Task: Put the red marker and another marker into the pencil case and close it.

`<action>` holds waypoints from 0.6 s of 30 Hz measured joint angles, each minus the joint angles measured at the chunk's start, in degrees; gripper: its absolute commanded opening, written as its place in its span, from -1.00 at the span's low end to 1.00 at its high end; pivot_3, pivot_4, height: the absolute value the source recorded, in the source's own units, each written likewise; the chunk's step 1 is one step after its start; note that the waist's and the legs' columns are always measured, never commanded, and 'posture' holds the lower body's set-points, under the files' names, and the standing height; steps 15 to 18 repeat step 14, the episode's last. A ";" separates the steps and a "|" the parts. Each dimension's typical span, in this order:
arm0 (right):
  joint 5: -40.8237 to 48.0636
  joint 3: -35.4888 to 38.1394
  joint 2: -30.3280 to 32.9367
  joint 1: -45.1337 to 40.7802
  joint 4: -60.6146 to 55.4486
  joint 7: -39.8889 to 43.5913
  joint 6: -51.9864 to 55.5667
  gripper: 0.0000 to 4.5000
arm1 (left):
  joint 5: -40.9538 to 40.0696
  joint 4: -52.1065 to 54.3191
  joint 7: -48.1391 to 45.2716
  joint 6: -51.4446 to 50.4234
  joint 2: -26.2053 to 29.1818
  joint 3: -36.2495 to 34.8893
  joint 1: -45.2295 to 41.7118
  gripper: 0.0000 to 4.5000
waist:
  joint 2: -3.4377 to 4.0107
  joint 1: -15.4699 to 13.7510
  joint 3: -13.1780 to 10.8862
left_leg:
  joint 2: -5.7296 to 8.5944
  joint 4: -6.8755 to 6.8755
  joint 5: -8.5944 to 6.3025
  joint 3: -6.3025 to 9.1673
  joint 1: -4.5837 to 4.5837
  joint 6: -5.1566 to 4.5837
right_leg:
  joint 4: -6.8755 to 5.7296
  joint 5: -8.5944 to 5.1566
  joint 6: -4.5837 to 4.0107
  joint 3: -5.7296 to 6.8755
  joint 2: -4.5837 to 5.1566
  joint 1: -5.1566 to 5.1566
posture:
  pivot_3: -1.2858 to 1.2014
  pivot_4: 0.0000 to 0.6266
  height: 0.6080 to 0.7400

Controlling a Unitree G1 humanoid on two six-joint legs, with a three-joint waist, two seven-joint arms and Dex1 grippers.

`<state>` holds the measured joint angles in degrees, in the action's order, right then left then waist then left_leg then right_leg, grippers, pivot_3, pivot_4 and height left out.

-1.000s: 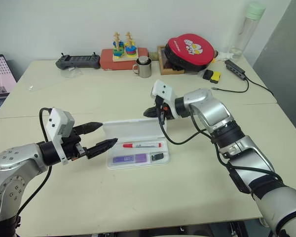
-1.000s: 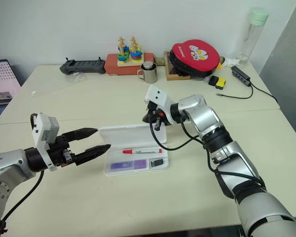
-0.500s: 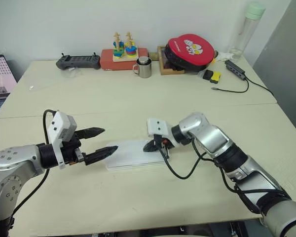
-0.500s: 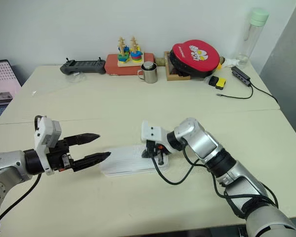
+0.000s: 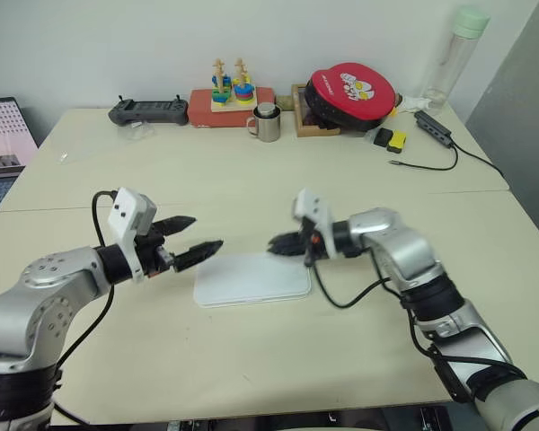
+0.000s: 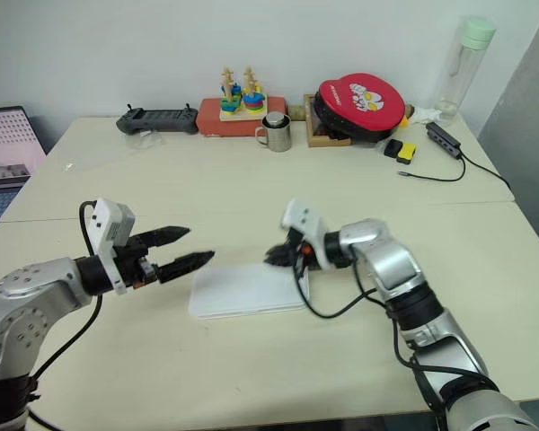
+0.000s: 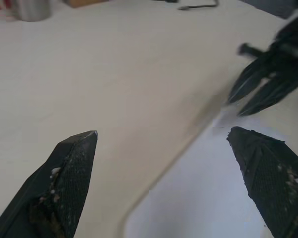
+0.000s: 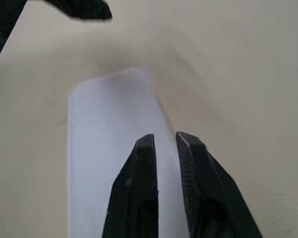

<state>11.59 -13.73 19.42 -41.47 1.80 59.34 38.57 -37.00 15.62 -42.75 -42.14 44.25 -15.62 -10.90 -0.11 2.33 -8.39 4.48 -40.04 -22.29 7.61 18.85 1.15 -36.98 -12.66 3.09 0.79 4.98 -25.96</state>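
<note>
The white pencil case [image 5: 251, 278] lies flat on the table with its lid down. The red marker and the other marker are hidden. My left gripper [image 5: 207, 232] hovers just off the case's left end, open, with nothing between its fingers [image 7: 72, 168]. My right gripper [image 5: 274, 245] hangs over the case's far right corner and points left. Its fingers [image 8: 146, 163] stand a narrow gap apart, holding nothing. The case [image 8: 109, 148] lies under them.
Along the far edge stand a black controller [image 5: 146, 110], a red box with a ring-stacking toy [image 5: 228, 88], a metal mug [image 5: 267, 123], a red round case [image 5: 350, 90] and a bottle [image 5: 453, 54]. A cable [image 5: 431, 148] runs at the far right.
The case's lid went from upright to flat. My right gripper came down with it, then drew back to the right and parted its fingers slightly. My left gripper edged forward toward the case.
</note>
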 measured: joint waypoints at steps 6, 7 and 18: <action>2.89 9.67 8.45 4.79 -3.11 -4.97 6.17 0.34 | 6.05 -7.77 3.99 5.80 -1.89 0.08 -2.95 1.00 | -0.01 -0.51 0.00 | 0.02 0.02 0.00 -0.07 0.04 0.00 | 0.01 0.00 0.00 -0.01 0.03 -0.06 | 0.03 -0.52 1.00; 3.10 12.19 10.12 5.47 -3.66 -5.84 7.05 0.45 | 6.93 -9.62 4.60 6.52 -1.88 -0.38 -2.94 1.00 | -0.01 -0.52 0.00 | 0.01 0.03 0.00 -0.12 0.04 0.00 | 0.01 0.00 0.00 -0.02 0.03 -0.07 | 0.03 -0.52 1.00; 5.74 14.92 11.09 9.12 -8.99 -10.22 10.88 0.98 | 8.06 -12.78 5.02 7.75 -1.88 -1.76 -2.46 1.00 | -0.01 -0.31 0.00 | -0.05 0.04 0.00 -0.17 0.03 0.00 | -0.03 0.00 0.00 -0.09 0.00 -0.10 | 0.03 -0.52 1.00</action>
